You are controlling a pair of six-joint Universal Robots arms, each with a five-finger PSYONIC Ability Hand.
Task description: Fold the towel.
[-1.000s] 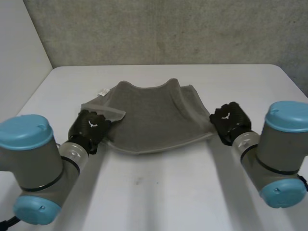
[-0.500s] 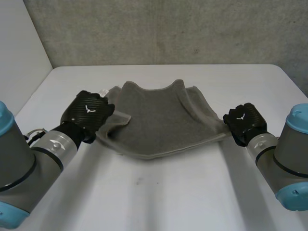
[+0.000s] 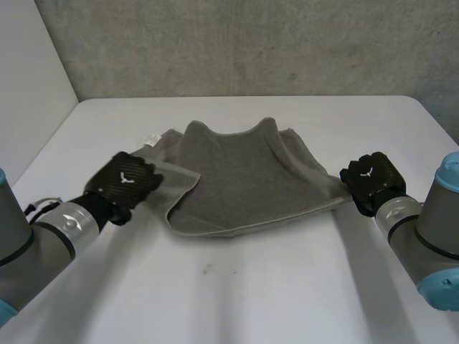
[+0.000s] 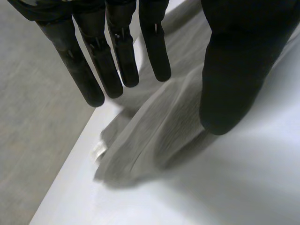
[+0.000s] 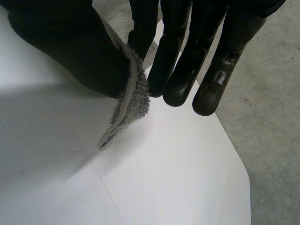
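Here's the scene: a grey terry towel (image 3: 244, 179) lies in the middle of the white table (image 3: 287, 287), spread wide but rumpled. Its far edge is humped and its near edge curls over on itself.

Over on the right, the robot's black right hand (image 3: 369, 179) is at the towel's right corner. The right wrist view makes the grip plain: the thumb (image 5: 70, 47) and the straight fingers (image 5: 178, 70) pinch the towel's thick hem (image 5: 129, 103) between them, with a short tail of cloth hanging free just above the table. That pinch looks like the anchor, holding one end so the cloth can be drawn taut or carried across.

Now the left. The black left hand (image 3: 125, 180) sits over the left corner flap, near the small white label (image 3: 152, 139). From its own wrist camera, the fingers (image 4: 117, 56) are straight and the thumb (image 4: 234, 70) stands well apart from them. The bunched cloth (image 4: 154, 136) lies on the table below, so this hand is released and grasping nothing.

So one end is held and the other is loose. My read is that the fold is barely begun. The left hand likely needs a matching pinch on its corner before both ends can travel together. If only the right end is pulled, the towel may drag sideways and bunch up more.
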